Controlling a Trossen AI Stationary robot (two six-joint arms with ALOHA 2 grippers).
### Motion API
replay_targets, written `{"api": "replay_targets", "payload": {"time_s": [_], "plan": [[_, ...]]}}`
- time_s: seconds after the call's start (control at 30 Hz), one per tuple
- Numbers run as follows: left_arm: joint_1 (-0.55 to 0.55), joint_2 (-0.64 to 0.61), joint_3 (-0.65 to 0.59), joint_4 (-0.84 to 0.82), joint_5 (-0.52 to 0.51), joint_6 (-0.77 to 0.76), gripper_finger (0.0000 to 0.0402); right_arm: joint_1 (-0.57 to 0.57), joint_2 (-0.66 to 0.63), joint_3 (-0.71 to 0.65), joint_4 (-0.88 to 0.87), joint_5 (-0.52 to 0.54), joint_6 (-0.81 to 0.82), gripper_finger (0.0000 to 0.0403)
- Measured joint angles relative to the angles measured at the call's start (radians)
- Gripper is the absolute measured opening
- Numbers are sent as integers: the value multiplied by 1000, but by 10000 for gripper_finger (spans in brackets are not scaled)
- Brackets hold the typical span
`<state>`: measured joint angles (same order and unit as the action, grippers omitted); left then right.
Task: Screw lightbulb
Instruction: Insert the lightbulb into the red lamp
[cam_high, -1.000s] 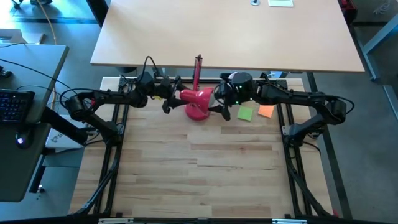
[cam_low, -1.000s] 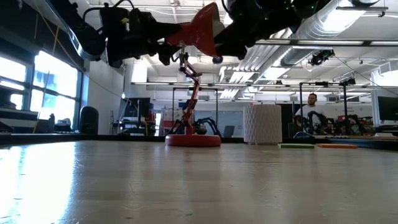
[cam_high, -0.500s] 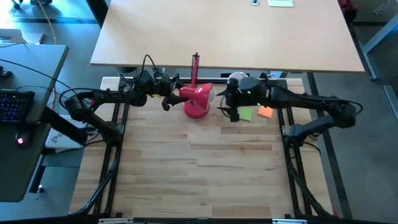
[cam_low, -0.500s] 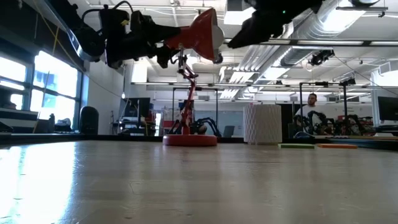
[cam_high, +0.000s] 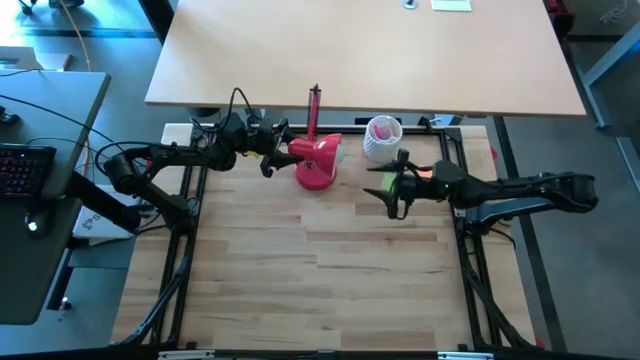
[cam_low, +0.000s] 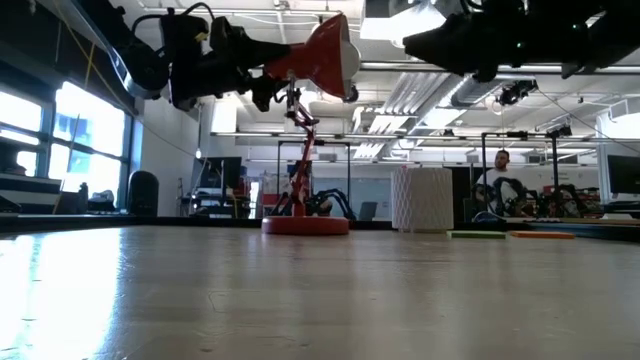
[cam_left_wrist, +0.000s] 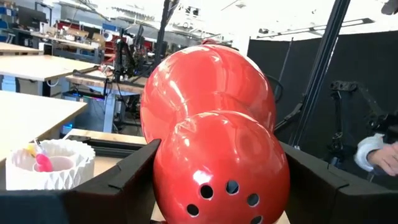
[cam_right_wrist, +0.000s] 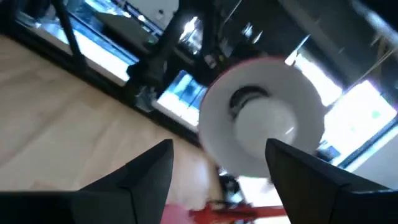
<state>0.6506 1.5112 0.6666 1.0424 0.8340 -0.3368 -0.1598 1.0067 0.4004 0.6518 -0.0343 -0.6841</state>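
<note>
Lightbulb (cam_right_wrist: 268, 121): small white rounded globe, seated in the socket inside the red lamp shade (cam_high: 318, 153); base hidden.
Lightbulb axis: along the shade's centre line, globe facing out of the shade mouth toward the right pincer.
Lamp: red base (cam_low: 305, 225) on the wooden worktop (cam_high: 320, 270), shade raised above it.
Left pincer (cam_high: 272, 152): fingers pinching the rear dome of the shade, one on each side.
Right pincer (cam_high: 392, 194): spread, empty, well apart from the shade mouth, beside the white pen cup (cam_high: 381, 138).
</note>
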Motion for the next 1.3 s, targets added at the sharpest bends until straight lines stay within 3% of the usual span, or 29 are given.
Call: {"api": "replay_targets", "payload": {"time_s": [0.1, 0.23, 0.33, 0.73, 0.9, 1.1, 1.3], "plan": [[0, 0, 0, -1, -1, -3, 257, -17, 35, 34, -13, 52, -80, 252], [-2, 0, 0, -2, -6, -18, 257, -52, 83, 146, -111, -39, -126, 253], [-3, 0, 0, -3, -8, -18, 257, -56, 132, 211, -186, -50, -181, 259], [-3, 0, 1, -8, -4, -12, 257, -63, 282, 353, -200, 4, -450, 311], [-3, 0, 1, -9, 10, -9, 257, -78, 337, 389, -190, 8, -572, 311], [-3, 0, 1, -9, 15, -2, 257, -83, 364, 413, -174, 63, -580, 307], [-3, 0, 1, -8, 21, 0, 257, -83, 364, 418, -177, 52, -524, 255]]}}
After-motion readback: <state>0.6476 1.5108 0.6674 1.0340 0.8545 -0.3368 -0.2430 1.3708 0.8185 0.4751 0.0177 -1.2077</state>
